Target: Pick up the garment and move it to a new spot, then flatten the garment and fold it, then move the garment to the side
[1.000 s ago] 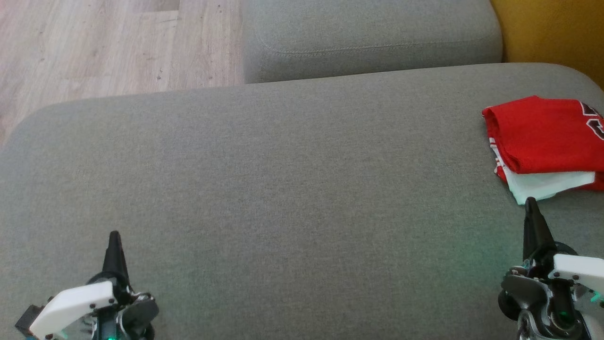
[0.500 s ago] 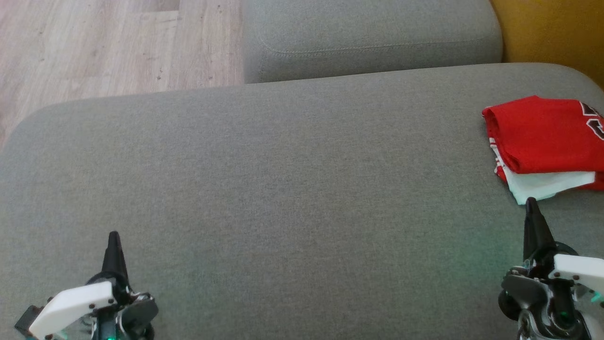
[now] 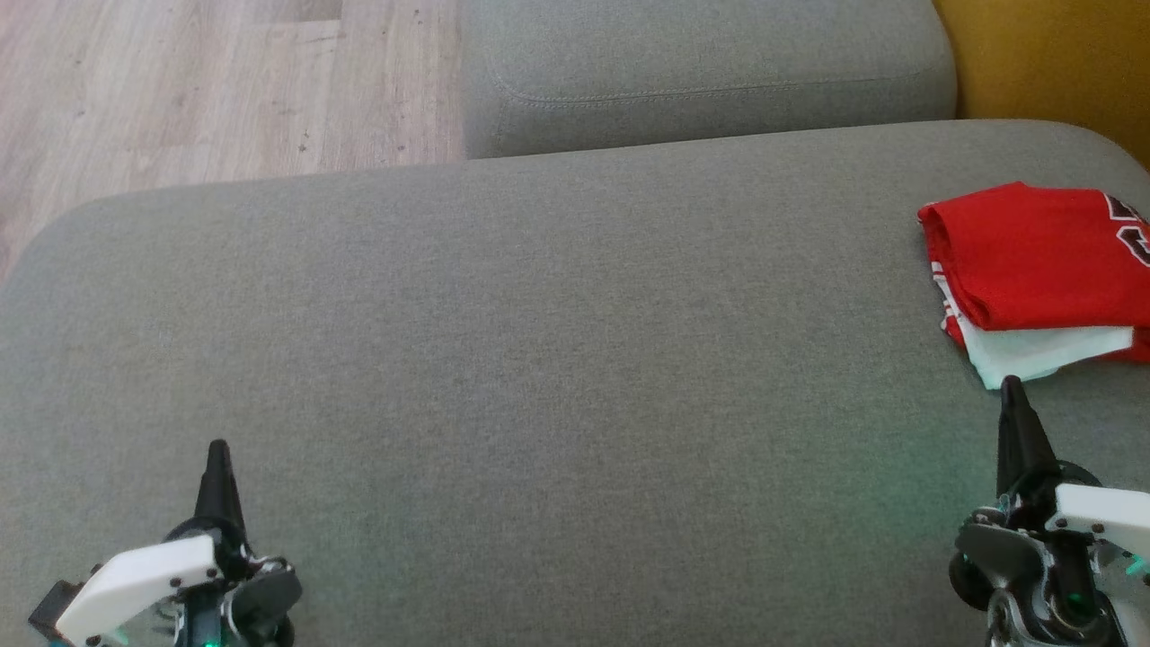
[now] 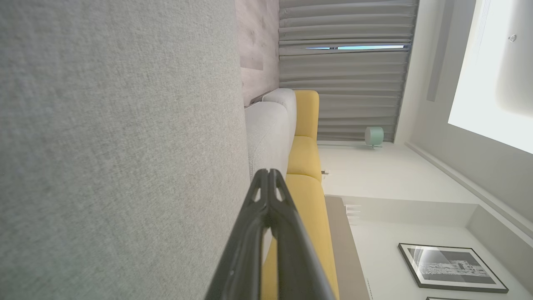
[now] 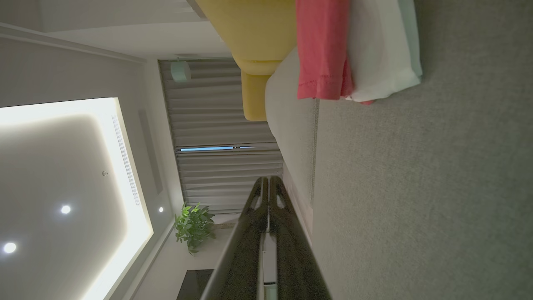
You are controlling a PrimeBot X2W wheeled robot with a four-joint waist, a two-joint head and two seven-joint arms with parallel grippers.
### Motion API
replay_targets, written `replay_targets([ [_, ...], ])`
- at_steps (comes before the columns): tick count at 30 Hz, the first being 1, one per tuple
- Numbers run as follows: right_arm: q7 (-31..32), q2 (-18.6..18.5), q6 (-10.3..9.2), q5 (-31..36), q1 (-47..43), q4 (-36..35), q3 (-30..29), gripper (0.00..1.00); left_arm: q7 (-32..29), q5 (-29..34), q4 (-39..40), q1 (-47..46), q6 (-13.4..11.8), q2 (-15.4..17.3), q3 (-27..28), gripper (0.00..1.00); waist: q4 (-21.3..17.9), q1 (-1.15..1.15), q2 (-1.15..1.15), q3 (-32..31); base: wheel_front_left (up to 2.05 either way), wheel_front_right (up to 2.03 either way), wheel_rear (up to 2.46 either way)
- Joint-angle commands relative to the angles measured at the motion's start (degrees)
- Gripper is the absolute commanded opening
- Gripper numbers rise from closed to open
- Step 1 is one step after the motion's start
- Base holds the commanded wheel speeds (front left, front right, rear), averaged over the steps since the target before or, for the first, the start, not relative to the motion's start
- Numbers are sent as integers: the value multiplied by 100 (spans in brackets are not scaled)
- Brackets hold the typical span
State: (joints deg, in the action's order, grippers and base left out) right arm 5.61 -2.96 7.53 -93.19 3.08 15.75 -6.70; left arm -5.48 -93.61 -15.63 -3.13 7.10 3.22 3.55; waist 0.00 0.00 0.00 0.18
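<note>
Garment: red jersey shirt, folded into a flat stack, with a white layer sticking out from under the red on the near side and thin red-and-white stripe trim along its left fold. White-outlined black lettering shows on top where the picture cuts it off. It lies at the right edge of the large grey woven-fabric seat cushion, toward the far right corner. In the right wrist view the garment shows as a red hem over white cloth.

Right gripper: near the cushion's near right corner, fingers clenched to a single point, nothing between them. In the head view its tip sits just beside the white corner of the stack. The right wrist view shows the right gripper with bare grey fabric between it and the garment.

Left gripper: near the near left corner, well apart from the garment, likewise pinched together and empty. The left wrist view shows the left gripper with fingers pressed together.

Beyond the far edge: second grey cushion, pale wood-plank floor, mustard-yellow upholstery.
</note>
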Motion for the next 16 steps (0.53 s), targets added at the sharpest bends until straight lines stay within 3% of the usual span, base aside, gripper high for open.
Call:
replay_targets([
  [1, 24, -51, -4, 37, 302, -177, 97, 0, -21, 62, 163, -297, 38, 39, 197, 0, 0, 0, 0, 0, 0, 0, 0],
  [16, 37, -39, -4, 51, 304, -176, 81, 0, -36, 78, 162, -299, 38, 25, 216, 0, 0, 0, 0, 0, 0, 0, 0],
])
